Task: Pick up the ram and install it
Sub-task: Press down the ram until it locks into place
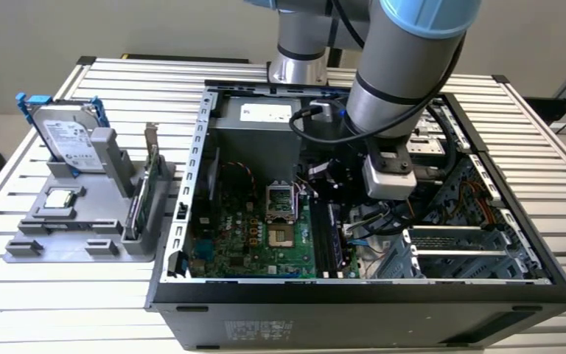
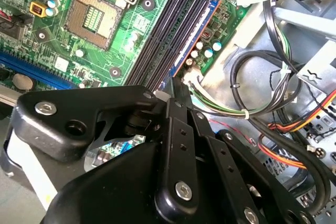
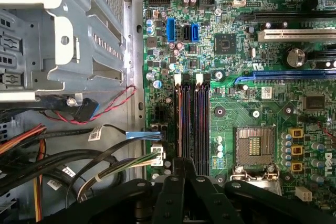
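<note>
Fingers (image 3: 175, 178) of the black gripper (image 3: 184, 164) sit close together, holding nothing, over one end of the long, thin bluish ram (image 3: 181, 124), which stands edge-up in the outermost black slot of the green motherboard (image 3: 236, 56), beside bundled cables (image 3: 105, 163).

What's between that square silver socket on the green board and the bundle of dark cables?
In the first wrist view, long black memory slots lie side by side between the square silver socket and the dark cables.
</note>
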You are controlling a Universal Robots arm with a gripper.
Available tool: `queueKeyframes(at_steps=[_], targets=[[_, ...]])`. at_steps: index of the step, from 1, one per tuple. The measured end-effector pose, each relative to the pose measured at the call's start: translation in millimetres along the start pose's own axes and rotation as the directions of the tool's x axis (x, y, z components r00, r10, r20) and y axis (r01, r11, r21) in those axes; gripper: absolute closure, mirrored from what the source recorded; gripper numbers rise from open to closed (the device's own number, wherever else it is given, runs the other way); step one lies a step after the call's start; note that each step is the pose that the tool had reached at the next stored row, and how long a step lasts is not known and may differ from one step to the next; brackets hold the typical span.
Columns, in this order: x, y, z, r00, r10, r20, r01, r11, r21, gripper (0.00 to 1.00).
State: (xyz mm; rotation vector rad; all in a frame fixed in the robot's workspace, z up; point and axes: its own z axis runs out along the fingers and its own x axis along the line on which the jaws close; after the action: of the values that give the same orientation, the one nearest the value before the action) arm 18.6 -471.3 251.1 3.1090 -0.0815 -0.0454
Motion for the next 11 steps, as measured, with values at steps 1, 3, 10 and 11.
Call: queueKeyframes(at_steps=[1, 3, 10, 11], targets=[[0.0, 0.4, 0.0, 1.0000, 0.000, 0.0000, 0.000, 1.0000, 0.0008, 1.00], [0.0, 0.5, 0.0, 1.0000, 0.000, 0.0000, 0.000, 1.0000, 0.0009, 1.00], [0.0, 0.5, 0.0, 1.0000, 0.000, 0.0000, 0.000, 1.0000, 0.0010, 1.00], [0.0, 0.5, 0.0, 1.0000, -0.001, 0.0000, 0.001, 1.0000, 0.0011, 1.00]])
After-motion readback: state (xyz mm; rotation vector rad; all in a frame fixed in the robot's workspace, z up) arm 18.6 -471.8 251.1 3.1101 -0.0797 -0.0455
